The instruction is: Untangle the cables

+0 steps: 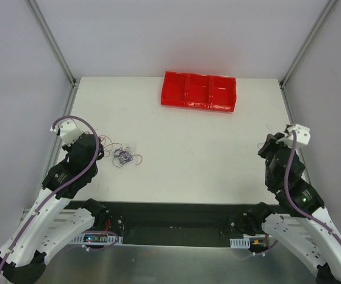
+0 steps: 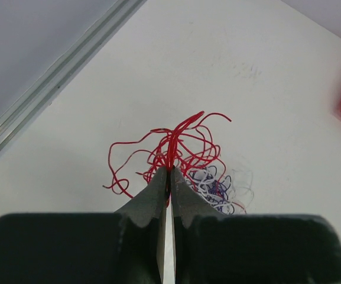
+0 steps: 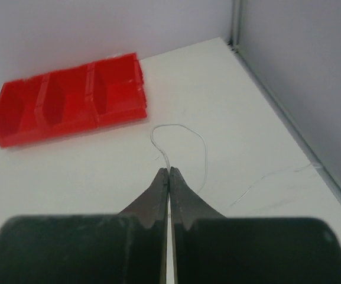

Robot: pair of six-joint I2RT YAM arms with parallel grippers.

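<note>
My left gripper (image 2: 170,172) is shut on the red cable (image 2: 182,142), whose loops fan out past the fingertips above the white table (image 2: 265,89). Just right of the tips lies a small clump of white and dark purple-blue cables (image 2: 214,189). From above, this clump (image 1: 124,157) sits on the table right of the left gripper (image 1: 101,149), with red strands (image 1: 107,142) between them. My right gripper (image 3: 169,171) is shut on a thin white cable (image 3: 188,127) that loops out ahead of it. It stands at the table's right side (image 1: 267,144).
A red three-compartment bin (image 1: 198,92) sits at the back middle of the table, also in the right wrist view (image 3: 70,106). Aluminium rails (image 2: 58,71) run along the table's side edges, with grey walls beyond. A faint stray strand (image 3: 265,180) lies near the right rail.
</note>
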